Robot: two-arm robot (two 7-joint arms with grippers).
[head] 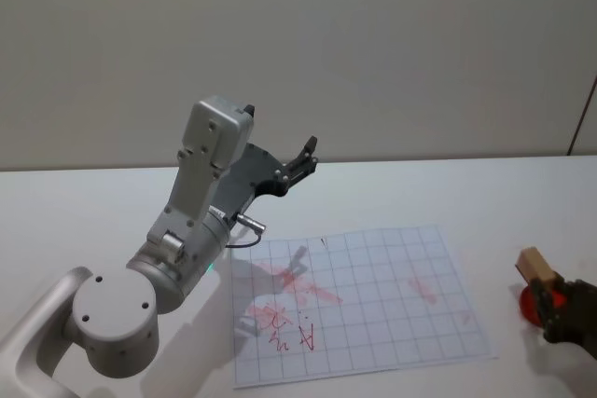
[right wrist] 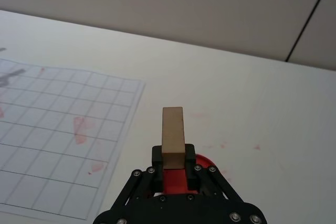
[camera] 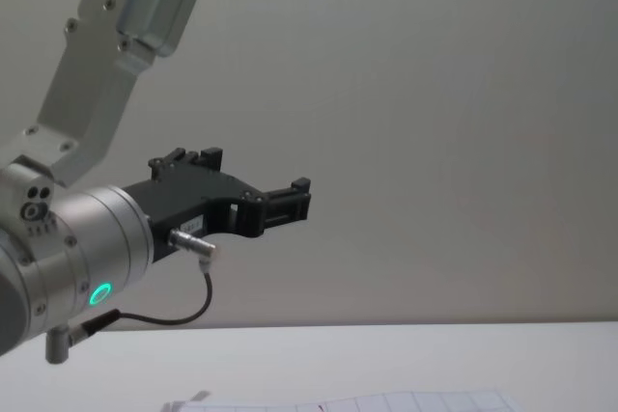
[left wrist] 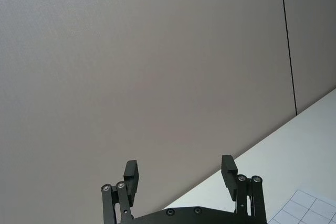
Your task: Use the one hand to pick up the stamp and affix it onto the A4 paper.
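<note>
The stamp (right wrist: 172,129), a pale wooden block above a red round part (head: 534,306), is held in my right gripper just right of the A4 paper (head: 354,305). My right gripper (right wrist: 173,162) is shut on the block's lower end, its black fingers on either side; it also appears at the right edge (head: 569,312) of the head view. The gridded A4 paper (right wrist: 63,129) bears several red marks and smears. My left gripper (head: 303,160) is held high above the table behind the sheet, open with nothing between its fingers (left wrist: 181,174).
The left arm's grey links (head: 201,221) rise over the table's left side and shade the paper's left part. Small red specks (right wrist: 226,145) dot the white table (head: 485,198) near the stamp. A plain wall (camera: 435,94) stands behind.
</note>
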